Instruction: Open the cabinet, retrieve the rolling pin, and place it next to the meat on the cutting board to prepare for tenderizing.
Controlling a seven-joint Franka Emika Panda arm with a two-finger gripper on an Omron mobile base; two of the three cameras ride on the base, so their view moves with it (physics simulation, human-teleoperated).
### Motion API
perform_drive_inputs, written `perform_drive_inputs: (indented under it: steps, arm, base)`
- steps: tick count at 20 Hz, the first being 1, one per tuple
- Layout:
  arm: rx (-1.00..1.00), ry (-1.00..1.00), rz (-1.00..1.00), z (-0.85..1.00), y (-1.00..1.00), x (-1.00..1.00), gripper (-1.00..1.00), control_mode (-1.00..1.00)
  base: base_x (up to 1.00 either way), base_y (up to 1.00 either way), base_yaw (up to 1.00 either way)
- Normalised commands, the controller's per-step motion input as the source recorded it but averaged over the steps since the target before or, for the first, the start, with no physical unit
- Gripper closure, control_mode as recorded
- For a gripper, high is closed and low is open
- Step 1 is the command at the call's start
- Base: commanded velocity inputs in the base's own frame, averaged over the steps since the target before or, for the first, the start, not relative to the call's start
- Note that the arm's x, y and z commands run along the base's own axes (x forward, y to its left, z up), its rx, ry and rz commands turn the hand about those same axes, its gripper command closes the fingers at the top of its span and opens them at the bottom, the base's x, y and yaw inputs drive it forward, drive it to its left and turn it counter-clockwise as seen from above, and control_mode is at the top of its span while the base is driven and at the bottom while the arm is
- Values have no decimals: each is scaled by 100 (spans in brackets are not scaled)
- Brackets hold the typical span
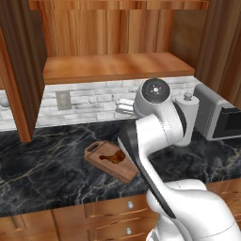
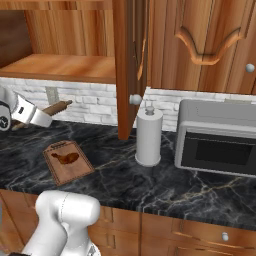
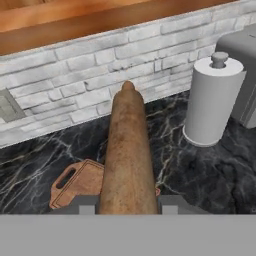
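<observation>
Clamped between the two fingers, the rolling pin (image 3: 127, 155) runs straight out from the gripper (image 3: 127, 202) toward the white brick backsplash (image 3: 75, 75), its rounded far end reaching the bricks' lower courses in the hand view. Only the grey tops of the fingers (image 3: 86, 204) show on either side of the rod, pressed against it. In the right base view the rolling pin (image 2: 56, 107) sticks out past the hand, held above the black marble counter (image 2: 120, 170) and clear of it.

Below the fingers lies the cutting board (image 3: 75, 185), handle cutout toward the wall (the rod hides part of it). From the left base view the cutting board (image 1: 110, 161) carries the meat (image 1: 113, 157), a small brown drumstick near its middle; the arm covers the board's near corner.

Off to the fingers' right stands a white paper towel roll (image 3: 212, 100), and beyond it a grey microwave (image 2: 217, 137). Above, the cabinet (image 2: 127, 70) hangs open, its bare wooden shelf (image 1: 117, 66) showing.
</observation>
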Motion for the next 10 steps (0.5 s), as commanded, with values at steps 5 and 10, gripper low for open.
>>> perform_drive_inputs:
  steps: [5,10]
  arm:
    - [-6,6,14,-46,3,0,100,-100]
    - [-9,5,11,-59,0,20,100,-100]
  base:
    - [0,0,0]
    - [0,0,0]
